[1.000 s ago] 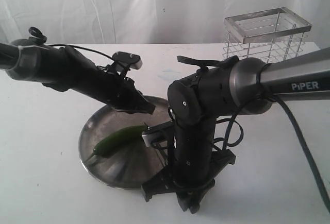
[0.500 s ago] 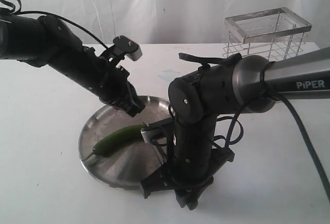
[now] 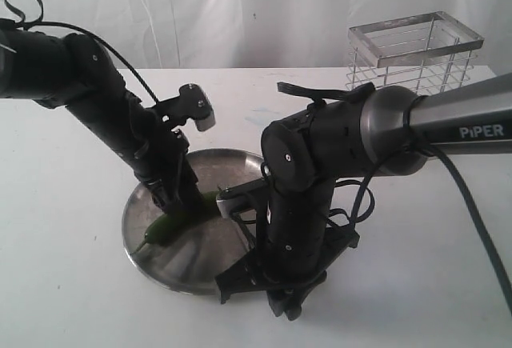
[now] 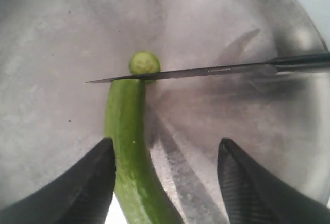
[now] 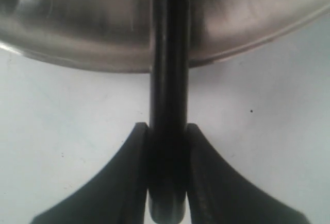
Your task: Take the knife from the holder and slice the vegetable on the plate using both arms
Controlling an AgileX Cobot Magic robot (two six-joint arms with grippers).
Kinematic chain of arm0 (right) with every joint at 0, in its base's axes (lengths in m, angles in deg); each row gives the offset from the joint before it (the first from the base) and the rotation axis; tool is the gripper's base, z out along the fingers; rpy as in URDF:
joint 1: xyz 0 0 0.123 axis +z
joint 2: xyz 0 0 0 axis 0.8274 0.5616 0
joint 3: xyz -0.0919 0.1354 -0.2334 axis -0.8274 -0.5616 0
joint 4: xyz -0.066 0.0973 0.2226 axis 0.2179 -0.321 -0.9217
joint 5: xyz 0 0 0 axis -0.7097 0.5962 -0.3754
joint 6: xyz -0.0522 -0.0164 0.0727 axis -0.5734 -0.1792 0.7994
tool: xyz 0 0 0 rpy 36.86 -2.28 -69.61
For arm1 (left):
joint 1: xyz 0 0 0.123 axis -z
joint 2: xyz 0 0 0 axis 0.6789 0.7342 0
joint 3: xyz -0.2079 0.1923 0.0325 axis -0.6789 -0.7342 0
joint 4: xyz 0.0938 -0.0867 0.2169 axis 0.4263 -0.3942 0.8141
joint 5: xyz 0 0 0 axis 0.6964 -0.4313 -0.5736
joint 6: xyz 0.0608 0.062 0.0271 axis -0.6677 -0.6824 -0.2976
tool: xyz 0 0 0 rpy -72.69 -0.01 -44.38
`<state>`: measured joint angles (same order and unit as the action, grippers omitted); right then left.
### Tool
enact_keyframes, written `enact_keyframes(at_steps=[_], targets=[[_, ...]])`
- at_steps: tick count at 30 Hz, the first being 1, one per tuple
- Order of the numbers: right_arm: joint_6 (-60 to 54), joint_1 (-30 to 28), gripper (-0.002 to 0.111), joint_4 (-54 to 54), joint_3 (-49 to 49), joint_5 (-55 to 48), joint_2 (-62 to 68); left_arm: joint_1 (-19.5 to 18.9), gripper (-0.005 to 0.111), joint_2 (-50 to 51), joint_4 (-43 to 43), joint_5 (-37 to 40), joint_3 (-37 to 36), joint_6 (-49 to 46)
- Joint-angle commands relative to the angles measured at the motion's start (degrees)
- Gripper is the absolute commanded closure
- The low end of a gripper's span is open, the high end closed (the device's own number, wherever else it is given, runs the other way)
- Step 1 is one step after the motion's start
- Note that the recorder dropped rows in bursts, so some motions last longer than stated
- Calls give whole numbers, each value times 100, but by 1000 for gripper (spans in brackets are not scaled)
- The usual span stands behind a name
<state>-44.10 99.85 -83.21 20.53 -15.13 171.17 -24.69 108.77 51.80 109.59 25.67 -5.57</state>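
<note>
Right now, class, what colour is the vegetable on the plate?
The vegetable is green; left wrist view shows it best.

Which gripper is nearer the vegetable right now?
Left. The left gripper is open around the vegetable; the right gripper holds the knife beyond the rim of the plate.

The vegetable (image 4: 129,131) is seen as glossy dark green, and the small round piece (image 4: 144,63) as a paler yellow-green. The plate (image 4: 51,38) is coloured dull silver-grey and streaked with blurred light and dark reflections. The knife (image 4: 206,71) is marked by a dark blade with a thin bright edge and a black handle. The left gripper (image 4: 165,149) and the right gripper (image 5: 166,127) are black. White lettering is printed on the grey sleeve (image 3: 464,124). The holder (image 3: 416,44) is made of shiny silver wire. The tabletop (image 3: 64,268) and the curtain (image 3: 240,12) are white.
</note>
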Motion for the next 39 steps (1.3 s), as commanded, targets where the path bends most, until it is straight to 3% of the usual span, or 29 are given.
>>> enact_keyframes(at_steps=[1, 8, 11, 17, 27, 28, 30, 33, 35, 37, 39], targets=[[-95, 2, 108, 13, -1, 44, -59, -22, 45, 204, -25, -419, -220, -326], [-90, 2, 108, 13, -1, 59, -59, -1, 45, 577, -44, -756, -220, -326], [-90, 2, 108, 13, -1, 59, -59, -1, 54, 687, -44, -769, -220, -326], [-90, 2, 108, 13, -1, 42, -59, -1, 105, 712, -273, -745, -105, -291], [-144, 2, 108, -12, -1, -249, -59, -1, 107, 712, -404, -715, 10, -323], [-144, 2, 108, -12, -1, -275, -59, -1, 106, 712, -404, -742, 10, -323], [-144, 2, 108, -25, -1, -370, -59, -1, 92, 712, -391, -730, 10, -347], [-187, 2, 108, -141, -1, -469, -59, -1, 52, 712, -497, -628, 104, -416], [-187, 2, 108, -154, -1, -459, -59, -1, 40, 701, -857, -235, 350, -416], [-187, 2, 108, -154, -1, -419, -59, -1, 38, 653, -951, 364, 690, -407], [-187, 2, 108, -214, -1, -352, -59, -12, 41, 583, -951, 472, 907, -54]])
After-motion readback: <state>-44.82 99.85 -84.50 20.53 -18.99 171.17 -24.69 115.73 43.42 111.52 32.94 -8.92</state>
